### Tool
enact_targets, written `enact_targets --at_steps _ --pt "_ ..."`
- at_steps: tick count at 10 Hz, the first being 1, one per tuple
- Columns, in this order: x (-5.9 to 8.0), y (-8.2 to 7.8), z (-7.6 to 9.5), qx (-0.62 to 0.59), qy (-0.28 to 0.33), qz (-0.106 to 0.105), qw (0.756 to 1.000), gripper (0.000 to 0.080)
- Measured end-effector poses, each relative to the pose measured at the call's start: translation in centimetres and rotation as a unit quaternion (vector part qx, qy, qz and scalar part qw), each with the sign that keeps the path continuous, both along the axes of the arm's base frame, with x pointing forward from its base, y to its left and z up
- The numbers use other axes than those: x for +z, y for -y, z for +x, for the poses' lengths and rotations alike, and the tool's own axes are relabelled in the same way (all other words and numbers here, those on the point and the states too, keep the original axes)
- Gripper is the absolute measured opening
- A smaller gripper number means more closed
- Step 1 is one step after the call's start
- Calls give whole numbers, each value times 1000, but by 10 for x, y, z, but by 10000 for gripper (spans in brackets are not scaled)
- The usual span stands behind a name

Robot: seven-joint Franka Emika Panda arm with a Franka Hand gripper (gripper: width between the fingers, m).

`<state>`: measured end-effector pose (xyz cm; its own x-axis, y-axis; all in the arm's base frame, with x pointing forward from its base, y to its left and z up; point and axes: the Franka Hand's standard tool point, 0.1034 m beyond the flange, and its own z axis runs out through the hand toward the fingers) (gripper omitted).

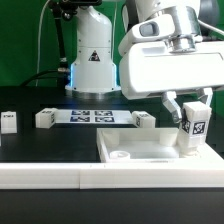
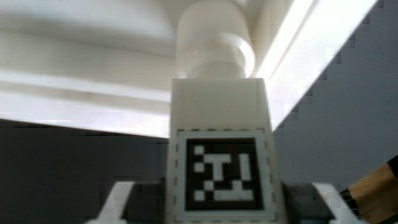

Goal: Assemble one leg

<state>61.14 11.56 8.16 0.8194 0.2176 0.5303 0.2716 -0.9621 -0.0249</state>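
The leg point(image 1: 191, 129), a small white post with a black-and-white tag, stands upright at the corner of the large white panel point(image 1: 140, 148) on the exterior view's right. My gripper point(image 1: 189, 110) comes down over it from above, with one finger on each side. In the wrist view the leg point(image 2: 221, 125) runs between the fingers point(image 2: 121, 200). The gripper point(image 2: 221, 208) is closed on the leg. The leg's lower end, where it meets the panel point(image 2: 89, 60), is blurred.
Three more white legs lie on the black table: one point(image 1: 8, 122) at the exterior view's far left, one point(image 1: 44, 118) beside it, one point(image 1: 145, 120) behind the panel. The marker board point(image 1: 90, 116) lies between them. The robot base point(image 1: 92, 60) stands behind. A white ledge point(image 1: 60, 175) runs along the front.
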Motion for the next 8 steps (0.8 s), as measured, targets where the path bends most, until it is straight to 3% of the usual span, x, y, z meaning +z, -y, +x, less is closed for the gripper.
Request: enact_targets --at_steps 2,7,8 --pt "-9 -1 -4 -3 15 2 1000 291" --pt "-12 -2 -6 -3 14 2 1000 300" --pt "-12 -2 -6 -3 14 2 1000 471"
